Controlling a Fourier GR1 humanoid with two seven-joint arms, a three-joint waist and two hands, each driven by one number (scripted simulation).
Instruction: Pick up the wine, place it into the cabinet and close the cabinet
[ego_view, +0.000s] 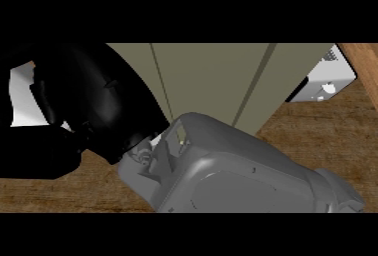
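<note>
At the far left, a large black shape fills the view from the upper left corner to partway down the counter. We take it for the right hand (96, 95), raised close to the head, because the grey forearm (236, 170) joined to it comes in from the lower right. It is too near and too dark to show whether it is open, closed or holding anything. A white patch (21, 95) shows through it at the left edge (we cannot tell what this is). No left hand can be made out.

The wine is nowhere in sight. It may be hidden behind the black hand or lie outside the view, so we cannot give its long axis or its direction from the hand.

In the middle, beyond the hand, stand the pale olive panels of the cabinet (207, 75), split by thin upright seams. We cannot tell whether a door is ajar.

To the right, the forearm crosses the wooden counter (317, 135) diagonally. A white appliance (325, 82) sits at the counter's far right corner.

In our judgement, the hand lies to the left of the cabinet front and close to it, so the coming move turns on that closeness.
</note>
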